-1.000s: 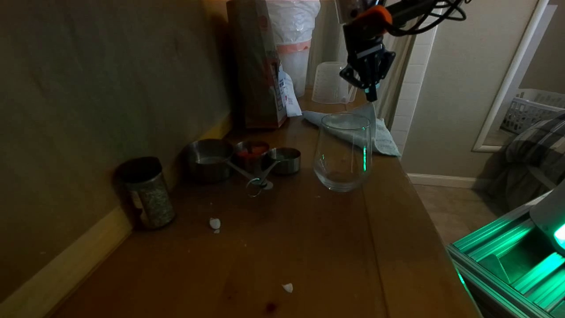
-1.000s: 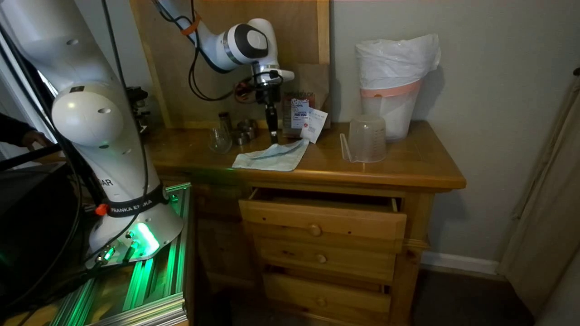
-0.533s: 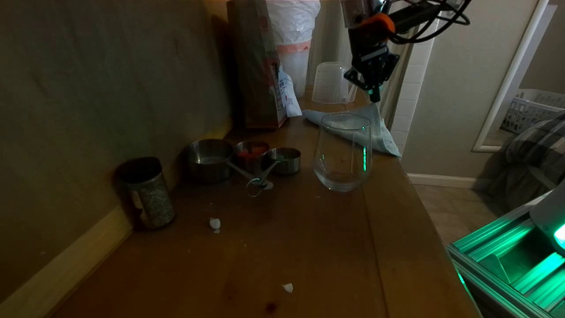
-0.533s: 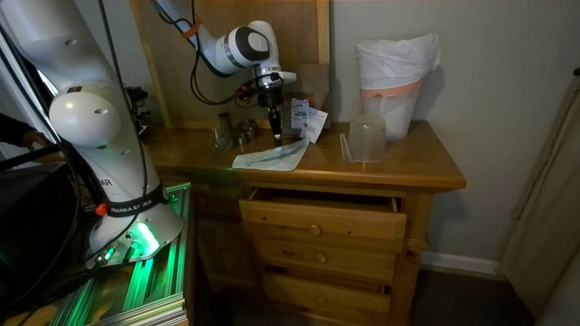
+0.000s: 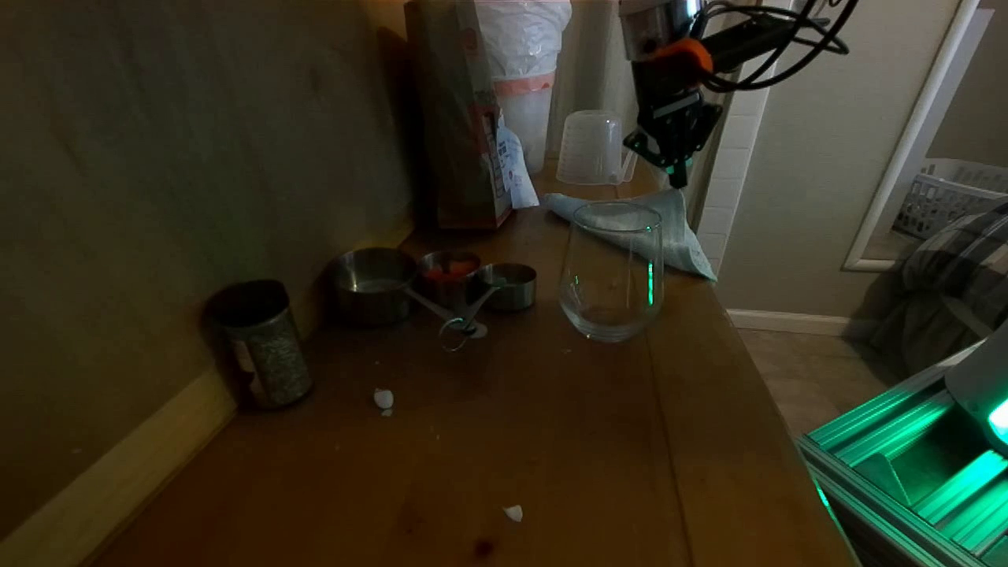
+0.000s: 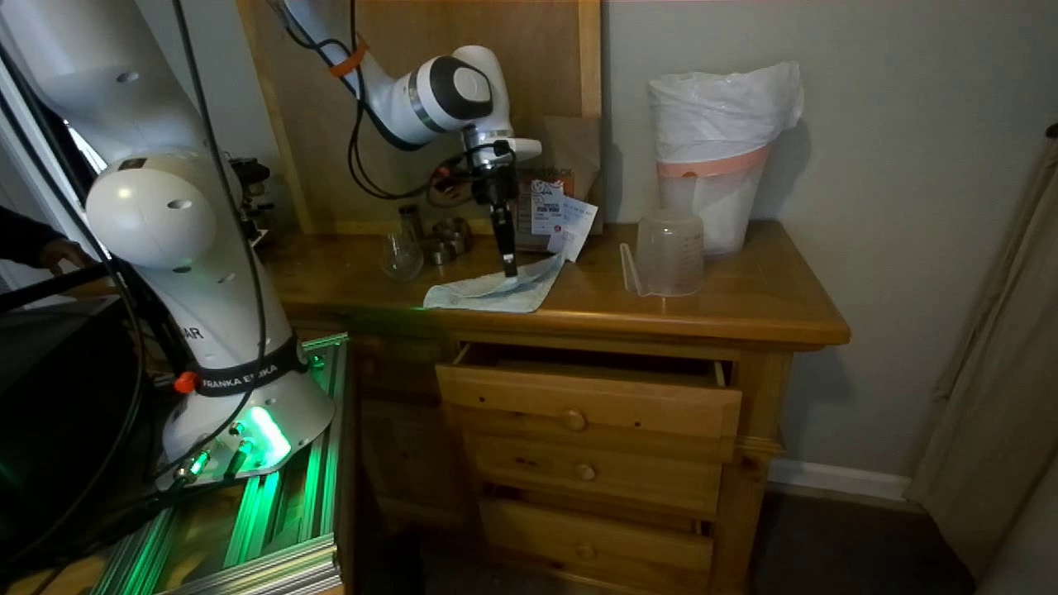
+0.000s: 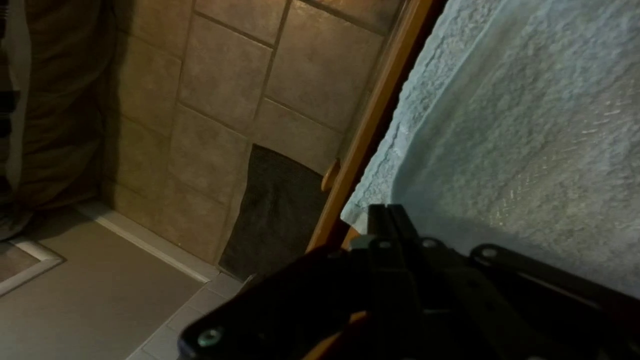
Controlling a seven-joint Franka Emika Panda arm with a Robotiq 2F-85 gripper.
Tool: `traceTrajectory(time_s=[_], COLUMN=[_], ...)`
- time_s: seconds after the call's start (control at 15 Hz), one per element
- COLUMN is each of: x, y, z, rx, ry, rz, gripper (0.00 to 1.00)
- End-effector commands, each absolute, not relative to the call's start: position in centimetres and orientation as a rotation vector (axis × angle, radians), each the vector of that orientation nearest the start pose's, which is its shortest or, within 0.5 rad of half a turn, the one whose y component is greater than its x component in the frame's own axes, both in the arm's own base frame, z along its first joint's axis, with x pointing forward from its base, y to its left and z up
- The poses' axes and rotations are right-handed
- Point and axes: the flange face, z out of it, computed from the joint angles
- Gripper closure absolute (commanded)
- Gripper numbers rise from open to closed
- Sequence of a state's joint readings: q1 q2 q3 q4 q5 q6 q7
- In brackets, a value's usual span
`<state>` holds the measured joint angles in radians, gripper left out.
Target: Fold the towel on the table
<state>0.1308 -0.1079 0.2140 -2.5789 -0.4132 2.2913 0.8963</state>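
The pale towel lies near the front edge of the brown wooden table, partly seen through the clear glass. In an exterior view the towel is partly folded over itself, its far end by the paper slip. My gripper has its fingers together at the folded-over layer of the towel in the wrist view. In both exterior views the gripper points down, its tips touching a raised peak of the towel. It is shut on that part. The cloth between the pads is hidden.
A clear glass stands near the towel. Metal measuring cups, a jar and a brown bag stand by the back panel. A clear jug and lined bin stand farther along. The top drawer is partly open.
My gripper has moved toward the table's front edge and slightly down. The raised peak of the towel has moved with it, and the upper layer lies farther over the lower one.
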Motion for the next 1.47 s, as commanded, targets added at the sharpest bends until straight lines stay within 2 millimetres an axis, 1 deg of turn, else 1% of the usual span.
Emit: traceTrajectory(time_s=[0.0, 0.33, 0.4, 0.47, 0.6, 1.13, 1.27, 1.33, 1.4], x=[39.94, 40.24, 40.27, 40.29, 40.33, 40.50, 40.49, 40.50, 40.50], y=[12.76, 12.64, 12.67, 12.71, 12.75, 12.44, 12.38, 12.37, 12.37], z=[28.09, 27.68, 27.55, 27.47, 27.42, 27.90, 27.74, 27.72, 27.74], rx=[-3.473, -3.471, -3.470, -3.470, -3.473, -3.500, -3.507, -3.506, -3.509], ry=[0.471, 0.494, 0.496, 0.498, 0.498, 0.508, 0.513, 0.519, 0.523], rz=[-0.117, -0.133, -0.134, -0.130, -0.130, -0.164, -0.173, -0.176, -0.183], gripper=[0.97, 0.96, 0.71, 0.70, 0.60, 0.03, 0.00, 0.30, 0.29])
